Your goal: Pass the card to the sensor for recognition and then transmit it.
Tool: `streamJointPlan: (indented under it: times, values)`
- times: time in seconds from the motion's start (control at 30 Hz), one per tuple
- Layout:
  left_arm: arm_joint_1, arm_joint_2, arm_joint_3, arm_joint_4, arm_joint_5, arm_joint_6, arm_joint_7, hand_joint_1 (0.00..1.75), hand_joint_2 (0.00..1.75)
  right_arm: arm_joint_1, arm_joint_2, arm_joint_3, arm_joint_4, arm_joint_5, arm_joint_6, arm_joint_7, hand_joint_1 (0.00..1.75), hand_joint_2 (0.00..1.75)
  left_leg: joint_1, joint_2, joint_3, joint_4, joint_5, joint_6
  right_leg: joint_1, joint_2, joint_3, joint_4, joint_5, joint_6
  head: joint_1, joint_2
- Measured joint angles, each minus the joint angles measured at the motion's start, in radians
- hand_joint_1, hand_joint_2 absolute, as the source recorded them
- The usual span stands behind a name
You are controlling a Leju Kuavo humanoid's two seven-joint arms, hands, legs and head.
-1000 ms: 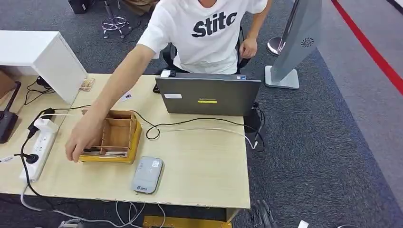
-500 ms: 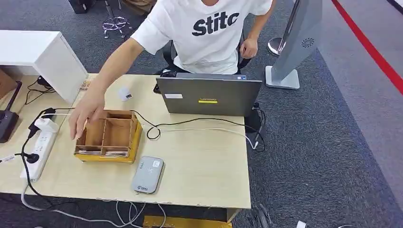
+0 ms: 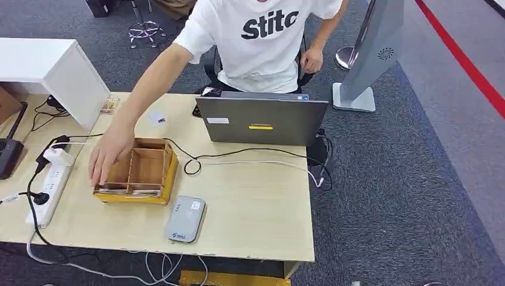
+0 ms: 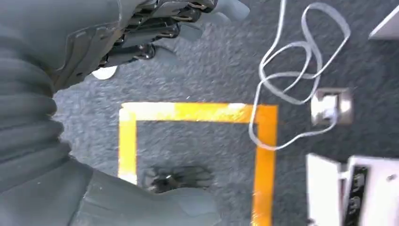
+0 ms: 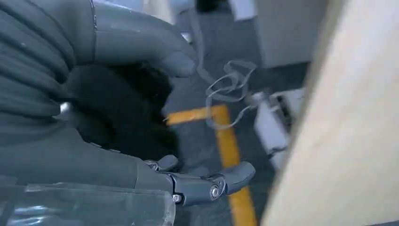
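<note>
Two robot hands are logged, both low, beside or below the table and holding nothing. Left hand: fingers loosely apart above grey carpet, a yellow tape outline and a looped white cable on the floor. Right hand: thumb and fingers spread apart, palm empty, just beside the table's pale edge.

Table, light wood, carrying:
- Wooden compartment box, yellow-based, toward the front-left part; flat card-like pieces lie in its front slot, too small to tell exactly.
- Person's hand resting on the box's left side, the arm reaching across from the far edge; the person wears a white printed T-shirt.
- Sensor, grey, rounded, flat, just beside the box's front-right corner, near the front edge.
- Small white card lying flat near the far edge, between the person's arm and the laptop.
- Laptop, grey, lid up, at the far edge.
- Power strip, white, along the left edge, with plugs and black cables.
- Black and white cables running from box to the right edge.
</note>
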Motion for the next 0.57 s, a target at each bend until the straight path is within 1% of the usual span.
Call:
streamJointPlan:
  times: [0.33,0.43,0.47,0.5,0.53,0.57]
  values:
    - [0.001,0.002,-0.006,0.001,0.002,0.0,0.003,0.0,1.75,0.001,0.0,0.002,0.0,0.001,-0.003,0.003,0.0,1.75,0.0,0.0,0.0,0.0,0.0,0.0,0.0,0.0,0.0,0.0,0.0,0.0,0.0,0.0]
    - [0.003,0.004,-0.022,0.005,0.012,0.005,0.018,0.0,1.75,0.006,-0.004,0.014,-0.003,0.007,-0.018,0.015,0.0,1.75,0.0,0.0,0.0,0.0,0.0,0.0,0.0,0.0,0.0,0.0,0.0,0.0,0.0,0.0]
    - [0.01,0.012,-0.075,0.019,0.042,0.015,0.065,0.0,1.75,0.022,-0.013,0.045,-0.011,0.029,-0.07,0.059,0.0,1.75,0.0,0.0,0.0,0.0,0.0,0.0,0.0,0.0,0.0,0.0,0.0,0.0,0.0,0.0]
    - [0.011,0.015,-0.091,0.022,0.051,0.018,0.078,0.0,1.75,0.027,-0.017,0.057,-0.015,0.036,-0.087,0.074,0.0,1.75,0.0,0.0,0.0,0.0,0.0,0.0,0.0,0.0,0.0,0.0,0.0,0.0,0.0,0.0]
    - [0.018,0.026,-0.146,0.036,0.08,0.029,0.123,0.0,1.75,0.043,-0.026,0.09,-0.024,0.057,-0.136,0.117,0.0,1.75,0.0,0.0,0.0,0.0,0.0,0.0,0.0,0.0,0.0,0.0,0.0,0.0,0.0,0.0]
    - [0.028,0.036,-0.218,0.054,0.119,0.042,0.181,0.0,0.0,0.062,-0.039,0.134,-0.035,0.084,-0.201,0.172,0.0,0.0,0.0,0.0,0.0,0.0,-0.001,0.001,0.0,0.0,0.001,0.0,-0.001,0.0,0.0,0.0]
